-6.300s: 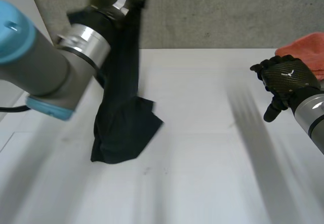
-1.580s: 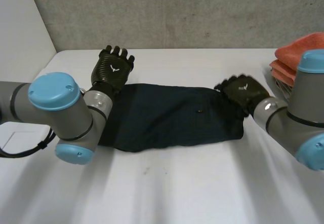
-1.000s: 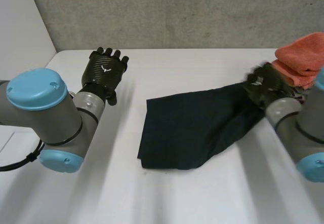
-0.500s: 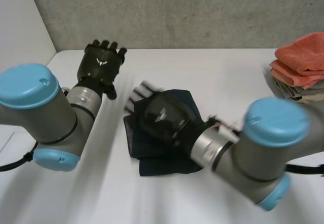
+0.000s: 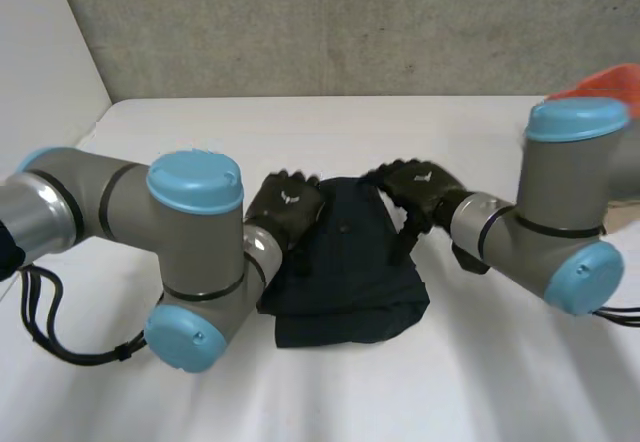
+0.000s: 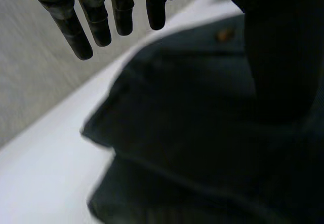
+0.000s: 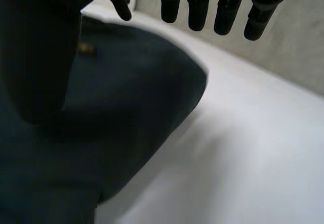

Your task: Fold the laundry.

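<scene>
A dark navy cloth [image 5: 350, 262] lies folded into a compact bundle on the white table [image 5: 470, 382]. My left hand [image 5: 285, 207] rests at the cloth's left edge, fingers straight and open. My right hand [image 5: 415, 187] sits at the cloth's far right corner, fingers relaxed and open. In the left wrist view the fingers [image 6: 119, 13] hover straight above the cloth [image 6: 192, 133] with nothing held. In the right wrist view the fingers [image 7: 202, 3] hang straight over the cloth's [image 7: 116, 107] rounded edge, holding nothing.
A stack of orange towels [image 5: 598, 84] sits at the far right behind my right arm. A grey concrete wall runs along the back of the table. The table's left corner meets a pale side wall.
My right hand carried the cloth's right end over to the left, let go and drew back to the right side. My left hand came down to the cloth's left edge.
</scene>
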`<act>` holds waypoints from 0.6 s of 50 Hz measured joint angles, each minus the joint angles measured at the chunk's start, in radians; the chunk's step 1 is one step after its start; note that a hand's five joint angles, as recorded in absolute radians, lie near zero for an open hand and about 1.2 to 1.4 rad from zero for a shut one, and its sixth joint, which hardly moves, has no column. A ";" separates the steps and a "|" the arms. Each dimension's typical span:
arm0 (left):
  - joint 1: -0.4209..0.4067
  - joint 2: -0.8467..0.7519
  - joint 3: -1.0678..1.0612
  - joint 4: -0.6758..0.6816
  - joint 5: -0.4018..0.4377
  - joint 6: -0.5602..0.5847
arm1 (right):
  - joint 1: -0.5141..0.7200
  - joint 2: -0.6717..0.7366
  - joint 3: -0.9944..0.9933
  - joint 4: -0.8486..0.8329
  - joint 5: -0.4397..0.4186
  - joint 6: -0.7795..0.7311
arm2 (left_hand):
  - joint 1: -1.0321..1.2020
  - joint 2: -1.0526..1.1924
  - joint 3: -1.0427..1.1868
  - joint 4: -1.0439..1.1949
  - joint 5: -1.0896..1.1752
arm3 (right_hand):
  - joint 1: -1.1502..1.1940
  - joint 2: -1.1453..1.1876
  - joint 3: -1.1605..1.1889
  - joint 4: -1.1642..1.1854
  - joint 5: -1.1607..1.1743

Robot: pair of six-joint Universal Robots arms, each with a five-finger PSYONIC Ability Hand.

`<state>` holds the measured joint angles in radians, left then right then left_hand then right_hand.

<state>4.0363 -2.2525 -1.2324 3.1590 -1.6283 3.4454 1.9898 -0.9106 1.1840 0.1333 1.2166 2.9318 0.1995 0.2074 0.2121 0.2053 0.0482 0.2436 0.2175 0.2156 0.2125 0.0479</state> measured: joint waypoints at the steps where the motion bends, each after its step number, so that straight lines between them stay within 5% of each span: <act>1: -0.001 -0.002 -0.007 -0.009 -0.013 0.002 | 0.001 0.025 -0.011 0.003 -0.009 -0.010 | 0.000 0.000 0.000 0.000 0.000 | 0.000 0.000 0.000 0.000 0.000; 11: 0.005 -0.028 -0.037 -0.092 -0.087 0.048 | 0.006 0.126 -0.030 0.001 0.056 -0.193 | 0.000 0.000 0.000 0.000 0.000 | -0.035 -0.030 0.000 0.000 0.000; 22: 0.009 0.038 -0.017 -0.092 -0.071 0.087 | 0.014 0.022 0.023 -0.031 0.156 -0.310 | -0.019 -0.007 -0.001 0.000 0.000 | -0.073 -0.045 0.000 0.000 -0.001; 30: 0.043 0.207 0.019 -0.011 0.096 0.081 | 0.025 -0.202 0.242 -0.214 0.151 -0.295 | -0.015 -0.007 -0.001 0.000 0.000 | -0.073 -0.045 0.000 0.000 -0.001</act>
<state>4.0790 -2.0450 -1.2135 3.1479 -1.5318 3.5265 2.0151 -1.1128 1.4265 -0.0807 1.3674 2.6367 0.1842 0.2005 0.2109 0.2053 0.0479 0.1703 0.1729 0.2156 0.2125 0.0466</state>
